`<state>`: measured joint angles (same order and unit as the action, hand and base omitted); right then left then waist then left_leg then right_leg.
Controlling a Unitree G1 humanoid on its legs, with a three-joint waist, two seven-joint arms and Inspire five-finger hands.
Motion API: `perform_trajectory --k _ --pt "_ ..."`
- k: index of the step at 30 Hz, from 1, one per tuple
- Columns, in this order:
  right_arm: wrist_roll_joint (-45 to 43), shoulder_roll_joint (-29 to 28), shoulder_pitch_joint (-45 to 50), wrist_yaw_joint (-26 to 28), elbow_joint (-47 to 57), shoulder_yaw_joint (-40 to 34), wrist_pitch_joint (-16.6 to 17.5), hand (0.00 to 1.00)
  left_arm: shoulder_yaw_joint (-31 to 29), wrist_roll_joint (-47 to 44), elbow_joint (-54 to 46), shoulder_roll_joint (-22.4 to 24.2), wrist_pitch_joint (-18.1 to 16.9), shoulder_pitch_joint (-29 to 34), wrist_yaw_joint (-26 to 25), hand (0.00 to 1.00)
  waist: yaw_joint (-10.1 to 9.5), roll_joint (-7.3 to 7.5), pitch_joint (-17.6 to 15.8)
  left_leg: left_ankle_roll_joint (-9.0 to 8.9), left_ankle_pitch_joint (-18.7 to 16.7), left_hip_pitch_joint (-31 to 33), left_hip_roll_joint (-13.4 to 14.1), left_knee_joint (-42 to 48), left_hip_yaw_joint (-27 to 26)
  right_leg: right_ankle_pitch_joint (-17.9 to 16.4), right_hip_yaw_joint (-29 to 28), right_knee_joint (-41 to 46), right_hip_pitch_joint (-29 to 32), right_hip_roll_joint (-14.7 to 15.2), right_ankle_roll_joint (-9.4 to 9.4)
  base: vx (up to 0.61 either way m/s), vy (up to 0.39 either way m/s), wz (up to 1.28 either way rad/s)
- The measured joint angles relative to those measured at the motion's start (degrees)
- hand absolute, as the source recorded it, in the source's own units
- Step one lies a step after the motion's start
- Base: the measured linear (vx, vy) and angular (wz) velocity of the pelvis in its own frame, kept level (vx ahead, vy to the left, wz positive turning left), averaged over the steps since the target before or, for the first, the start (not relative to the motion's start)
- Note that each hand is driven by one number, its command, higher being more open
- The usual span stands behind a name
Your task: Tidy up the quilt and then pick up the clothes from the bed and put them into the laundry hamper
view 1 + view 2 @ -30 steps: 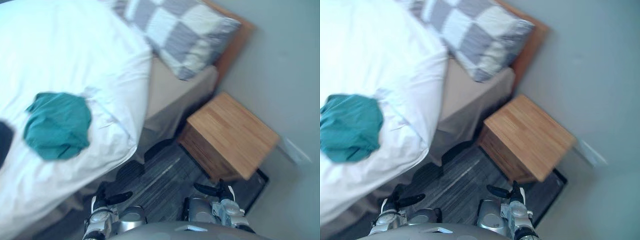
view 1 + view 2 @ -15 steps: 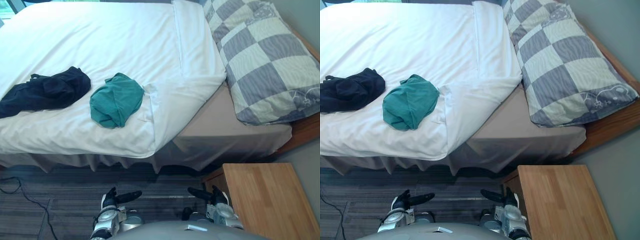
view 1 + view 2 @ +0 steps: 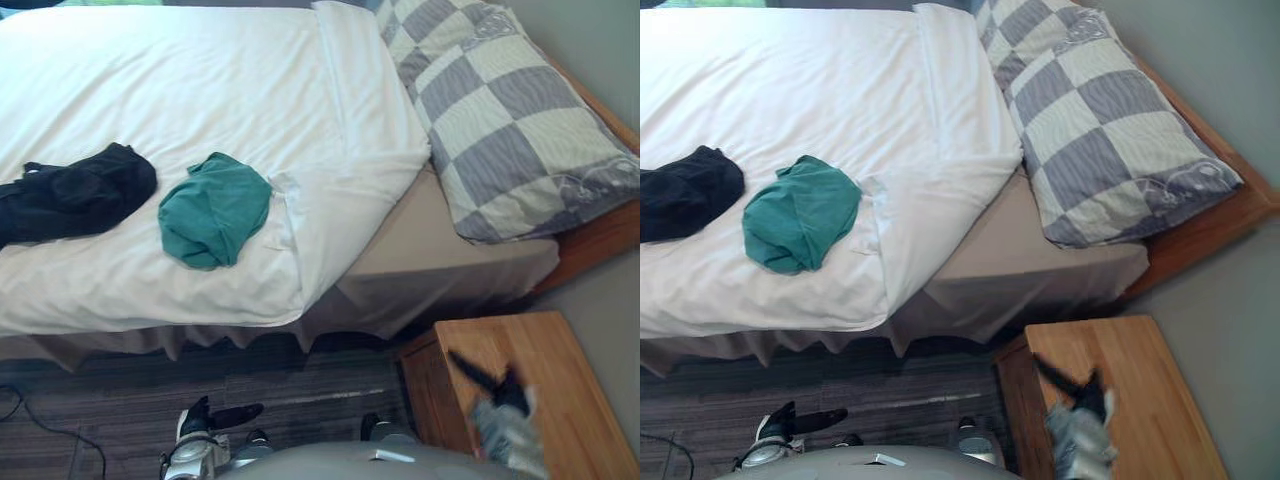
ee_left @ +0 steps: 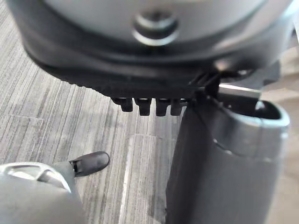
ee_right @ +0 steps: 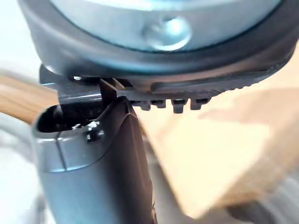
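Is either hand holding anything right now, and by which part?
Nothing is held: left hand and right hand are open, empty. Green top and black garment lie on the quilt.

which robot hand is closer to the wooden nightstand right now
Right. The right robot hand hangs over the nightstand top. The left robot hand is off to its side, low over the striped floor.

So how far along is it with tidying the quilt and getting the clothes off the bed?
Nothing looks done yet. The white quilt lies rumpled at its corner by the pillow, baring the beige sheet. Nothing is in hand: the left hand hangs open low over the floor, the right hand open over the nightstand. Left: straighten the quilt, then collect the black garment and the green garment lying on it.
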<state>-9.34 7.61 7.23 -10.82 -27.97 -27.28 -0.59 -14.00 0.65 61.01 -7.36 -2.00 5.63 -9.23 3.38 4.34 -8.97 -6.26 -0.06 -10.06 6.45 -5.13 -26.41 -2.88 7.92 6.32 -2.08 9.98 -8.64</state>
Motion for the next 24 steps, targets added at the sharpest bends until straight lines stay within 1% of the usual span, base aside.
perform_trajectory --k 2,4,8,11,13,15,16,17,19,20,22,24 --pt "0.21 3.31 -1.33 -1.11 4.94 -1.99 0.27 1.0 -0.15 -0.03 -0.4 -0.47 0.0 1.14 0.07 1.0 0.24 0.74 0.24 0.03 0.03 -0.18 0.05 -0.01 -0.27 -0.13 -0.4 0.44 0.27 -0.08 0.0 -0.07 0.0 -0.11" --pt "2.24 6.82 -2.21 -2.18 9.68 -3.25 0.8 1.0 -0.58 -0.09 -0.55 -0.75 0.0 2.27 0.6 1.0 0.38 1.48 0.71 0.13 0.14 -0.16 0.06 -0.02 -0.34 -0.23 -0.44 0.57 0.44 -0.11 0.15 -0.06 -0.012 -0.04" --pt "3.89 9.28 -4.69 -2.71 16.98 -2.22 1.61 1.0 -0.57 -0.1 -0.83 -1.23 -0.03 4.45 1.22 1.0 1.45 2.33 1.27 0.36 0.45 0.52 0.02 -0.02 -0.32 -0.21 -0.44 0.61 1.16 -0.1 0.16 -0.05 -0.008 -0.01" --pt "7.35 12.37 -6.44 -2.26 20.33 2.9 2.1 1.0 -0.54 -0.1 -0.82 -1.27 -0.11 5.48 1.44 1.0 1.39 2.66 1.31 0.39 0.47 0.79 0.03 -0.05 0.06 0.09 -0.4 0.09 1.16 -0.14 0.18 0.0 -0.003 0.01" --pt "9.22 14.8 -8.07 -1.06 22.88 7.34 2.35 1.0 -0.48 -0.19 -0.91 -1.27 -0.47 5.57 1.85 1.0 1.11 2.77 1.36 0.65 0.77 1.76 0.08 -0.05 0.91 0.9 0.03 -1.03 1.15 -0.23 0.27 0.0 -0.016 0.15" --pt "10.35 16.07 -10.24 -0.21 24.59 10.42 2.96 1.0 -0.35 -0.2 -1.38 -1.36 -0.78 5.52 2.04 1.0 0.68 2.85 1.37 0.85 1.15 2.84 0.07 -0.04 2.05 1.59 1.02 -2.06 1.08 -0.24 0.36 0.01 -0.016 0.27" --pt "11.13 17.27 -11.68 0.33 24.73 12.21 3.85 1.0 0.01 -0.19 -2.07 -1.41 -0.99 5.51 2.13 1.0 0.02 2.94 1.37 1.05 1.5 3.8 0.06 -0.03 3.19 2.07 1.93 -2.75 1.04 -0.22 0.38 0.01 -0.013 0.48" --pt "11.11 18.61 -13.46 0.99 24.73 13.86 3.97 1.0 0.18 -0.19 -2.53 -1.42 -1.62 5.45 2.22 1.0 -0.45 3.01 1.37 1.1 1.9 4.97 0.06 -0.02 4.66 2.55 3.4 -3.54 0.9 -0.21 0.48 0.02 -0.013 0.56" --pt "11.11 19.9 -15.69 1.55 24.73 15.13 4.33 1.0 0.86 -0.19 -3.08 -1.43 -1.83 5.18 2.21 1.0 -1.09 3.1 1.29 1.41 2.67 6.73 0.02 0.02 7.0 2.8 5.54 -3.94 0.95 -0.15 0.6 0.01 -0.014 0.71" --pt "11.13 20.04 -17.02 1.55 24.73 15.23 5.0 1.0 1.89 -0.43 -3.33 -1.42 -2.11 4.89 2.17 1.0 -1.81 3.1 1.3 1.44 3.24 7.98 -0.01 0.03 9.33 2.87 7.66 -4.21 0.83 -0.13 0.63 0.01 -0.02 1.04" --pt "11.41 20.13 -18.94 1.49 24.73 15.22 5.3 1.0 3.17 -0.32 -4.27 -1.48 -2.69 4.62 2.17 1.0 -2.35 3.07 1.2 1.6 4.21 10.11 -0.1 0.1 12.68 2.89 11.03 -4.52 0.42 -0.1 0.64 -0.01 -0.014 1.02" --pt "13.69 20.24 -20.01 1.21 24.73 15.19 5.42 1.0 5.14 0.2 -4.29 -1.75 -2.82 3.22 2.18 1.0 -4.49 2.75 0.99 1.73 5.02 11.76 -0.27 -0.01 16.27 2.88 14.02 -4.61 -0.3 -0.1 0.64 -0.03 0.007 0.84"
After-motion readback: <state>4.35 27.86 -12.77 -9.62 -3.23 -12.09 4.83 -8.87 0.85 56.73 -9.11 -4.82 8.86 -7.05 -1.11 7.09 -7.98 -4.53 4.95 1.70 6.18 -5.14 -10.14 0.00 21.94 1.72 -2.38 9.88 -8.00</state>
